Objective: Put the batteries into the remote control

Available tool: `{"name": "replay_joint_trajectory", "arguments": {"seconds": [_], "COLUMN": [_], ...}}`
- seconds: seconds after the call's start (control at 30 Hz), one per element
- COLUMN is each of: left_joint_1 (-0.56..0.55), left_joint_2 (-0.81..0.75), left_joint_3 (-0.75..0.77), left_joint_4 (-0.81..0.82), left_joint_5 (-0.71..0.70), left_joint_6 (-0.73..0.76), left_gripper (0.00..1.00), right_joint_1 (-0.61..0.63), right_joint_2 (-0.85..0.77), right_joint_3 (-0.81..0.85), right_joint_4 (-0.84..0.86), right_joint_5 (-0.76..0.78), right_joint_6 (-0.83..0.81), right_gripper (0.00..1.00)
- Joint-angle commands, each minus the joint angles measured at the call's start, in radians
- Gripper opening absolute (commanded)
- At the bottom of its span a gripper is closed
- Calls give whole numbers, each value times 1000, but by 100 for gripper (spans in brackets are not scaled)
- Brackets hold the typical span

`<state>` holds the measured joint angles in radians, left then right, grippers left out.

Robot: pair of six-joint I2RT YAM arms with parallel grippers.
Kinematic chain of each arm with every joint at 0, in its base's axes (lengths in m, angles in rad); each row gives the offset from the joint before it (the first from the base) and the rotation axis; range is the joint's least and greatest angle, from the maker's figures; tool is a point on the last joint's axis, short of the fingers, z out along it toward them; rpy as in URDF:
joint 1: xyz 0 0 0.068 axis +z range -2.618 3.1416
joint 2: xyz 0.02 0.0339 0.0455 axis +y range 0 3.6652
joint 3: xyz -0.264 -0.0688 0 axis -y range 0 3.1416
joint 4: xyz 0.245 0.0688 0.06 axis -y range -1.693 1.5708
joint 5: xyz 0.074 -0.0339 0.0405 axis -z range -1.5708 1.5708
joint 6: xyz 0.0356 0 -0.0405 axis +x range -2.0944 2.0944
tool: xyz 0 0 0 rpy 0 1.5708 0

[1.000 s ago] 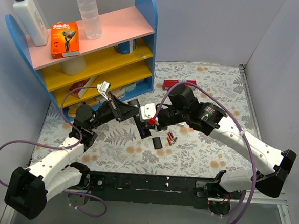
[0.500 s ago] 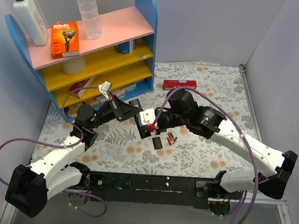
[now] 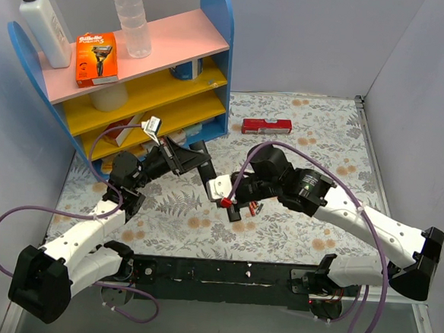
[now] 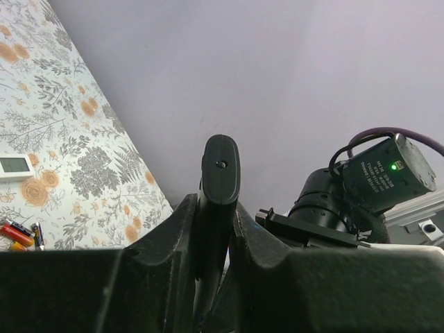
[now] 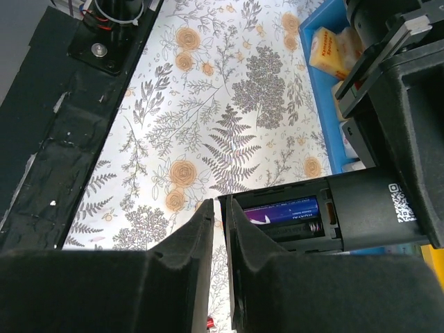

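Note:
My left gripper (image 3: 184,158) is shut on a black remote (image 3: 201,165) and holds it above the table. The left wrist view shows the remote's end (image 4: 220,166) clamped between the jaws. In the right wrist view the remote (image 5: 368,208) has its battery bay open. A blue-purple battery (image 5: 281,210) sits in it, with a dark cell (image 5: 295,227) beside it. My right gripper (image 5: 216,205) is shut, with its tips right beside the bay's end, and it also shows in the top view (image 3: 220,191). Loose batteries (image 3: 254,208) lie on the table, red ones among them (image 4: 16,234).
A black battery cover (image 3: 234,212) lies on the floral table next to the loose cells. A blue shelf unit (image 3: 137,77) with bottles and boxes stands at the back left. A red box (image 3: 267,126) lies at the back. A small white item (image 4: 14,164) lies on the cloth.
My right gripper has moved toward the near edge, from level with the remote to just below its end. My left gripper has lifted the remote slightly toward the shelf.

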<state>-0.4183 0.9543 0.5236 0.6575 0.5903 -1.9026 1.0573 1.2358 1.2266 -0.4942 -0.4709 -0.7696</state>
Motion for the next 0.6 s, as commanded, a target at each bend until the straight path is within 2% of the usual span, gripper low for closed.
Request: {"name": "replay_joint_trajectory", "arguments": {"seconds": [0.0,0.1,0.2,0.27,0.33,0.4,0.47,0.5,0.57], "left_joint_1": [-14,-13,-13,-13,-13,-13,-14,-14,-14], "left_joint_2": [-46,-69,-117,-150,-187,-209,-238,-249,-279], "left_joint_3": [87,79,52,39,12,-16,-31,-40,-63], "left_joint_4": [90,-85,-278,-430,-546,-648,-722,-764,-806], "left_joint_5": [3,-33,-139,-266,-367,-504,-578,-642,-684], "left_joint_6": [-89,86,285,392,428,451,448,448,436], "left_gripper": [0,0,0,0,0,0,0,0,0], "right_joint_1": [0,0,0,1,-3,-19,-48,-75,-103], "right_joint_2": [28,28,18,20,30,53,77,89,143], "right_joint_3": [-50,-16,-13,-13,-10,-15,-45,-56,-49], "right_joint_4": [-69,-44,20,46,52,65,89,107,91], "right_joint_5": [46,9,5,20,73,132,140,168,240], "right_joint_6": [45,114,216,304,374,492,564,643,752], "right_gripper": [19,23,34,49,64,71,71,71,71]}}
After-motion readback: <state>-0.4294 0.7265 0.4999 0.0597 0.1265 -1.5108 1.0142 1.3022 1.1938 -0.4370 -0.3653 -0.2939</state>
